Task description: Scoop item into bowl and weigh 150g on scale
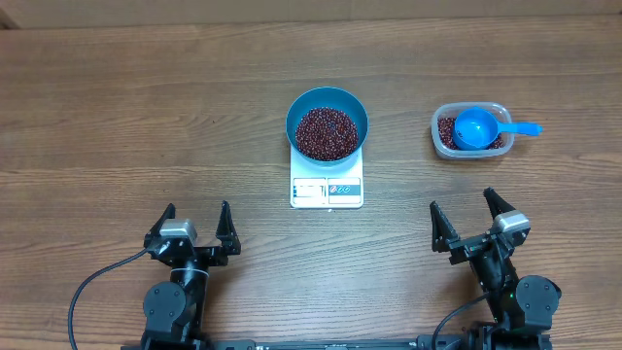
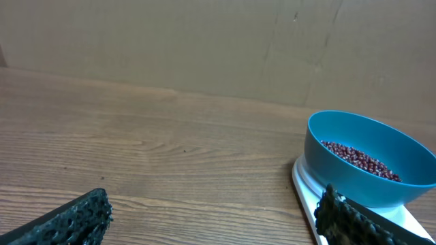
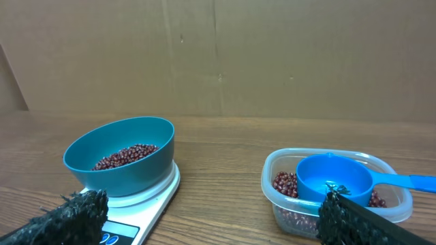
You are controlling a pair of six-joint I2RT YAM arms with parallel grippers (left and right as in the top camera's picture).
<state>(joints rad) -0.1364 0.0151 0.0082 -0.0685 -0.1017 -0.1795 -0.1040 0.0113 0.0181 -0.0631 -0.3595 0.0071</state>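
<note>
Beans point(image 1: 327, 133) are sitting in a loose dark red-brown heap inside the blue bowl point(image 1: 303, 107), filling its bottom well below the rim. The bowl is resting on the white scale point(image 1: 326, 191), covering its far part and leaving the display strip showing at the near edge; digits are too small to read. Off to the right, well apart, a clear plastic tub point(image 1: 442, 116) is holding more beans, with a small blue scoop point(image 1: 478, 127) lying in it, cup up, handle sticking out over the right rim. Everything is sitting on a wood-grain table point(image 1: 146, 107). Near the front edge, the left gripper point(image 1: 198, 223) is hovering with jaws spread wide, holding nothing. The right gripper point(image 1: 465, 211) is doing likewise, jaws wide apart and empty, below the tub.
</note>
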